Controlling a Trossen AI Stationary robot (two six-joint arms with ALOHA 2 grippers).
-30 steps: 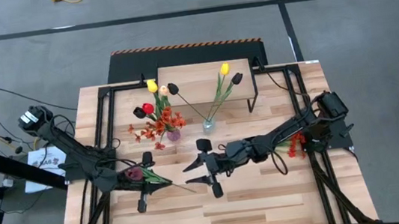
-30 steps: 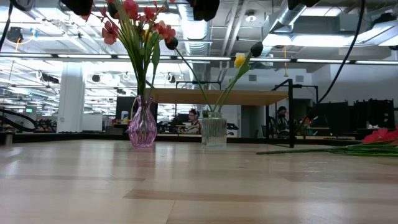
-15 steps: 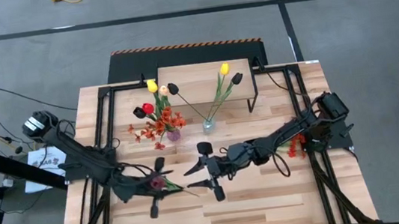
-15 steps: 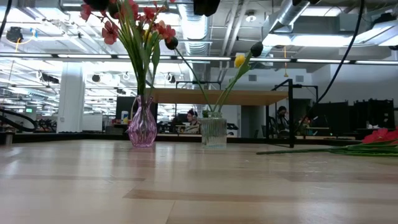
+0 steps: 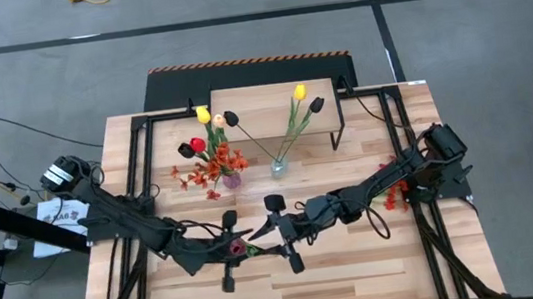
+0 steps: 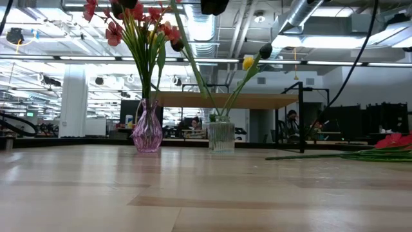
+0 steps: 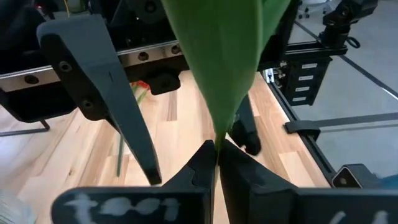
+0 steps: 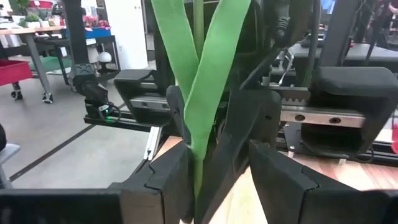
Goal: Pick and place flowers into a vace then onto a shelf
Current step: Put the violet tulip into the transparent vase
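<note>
The left end effector (image 5: 227,247) hangs over the front middle of the tabletop (image 5: 362,279), its fingers pinched shut on the stem of a red tulip (image 5: 236,244), the long green leaf rising straight out of the pinch in the left wrist view; the right end effector (image 5: 284,236) faces it just beside, jaws about half apart, with the tulip's stem and leaves standing between the fingers (image 8: 168,177), so this looks like a hand-over from left arm to right.

To do it well, the right jaws should close on the bare stem rather than on the soft leaves, which would slip or fold; the left should let go only once that grip is firm, and draw back along the stem's line so the flower is not dragged askew.

Behind them stand the pink vase (image 5: 233,180) crowded with tulips and orange-red sprays, then the clear glass vase (image 5: 278,167) with a yellow and two dark tulips, both before the shelf (image 5: 266,104); the clear one has more room; at far right more flowers (image 5: 395,191) lie flat awaiting their turn.
</note>
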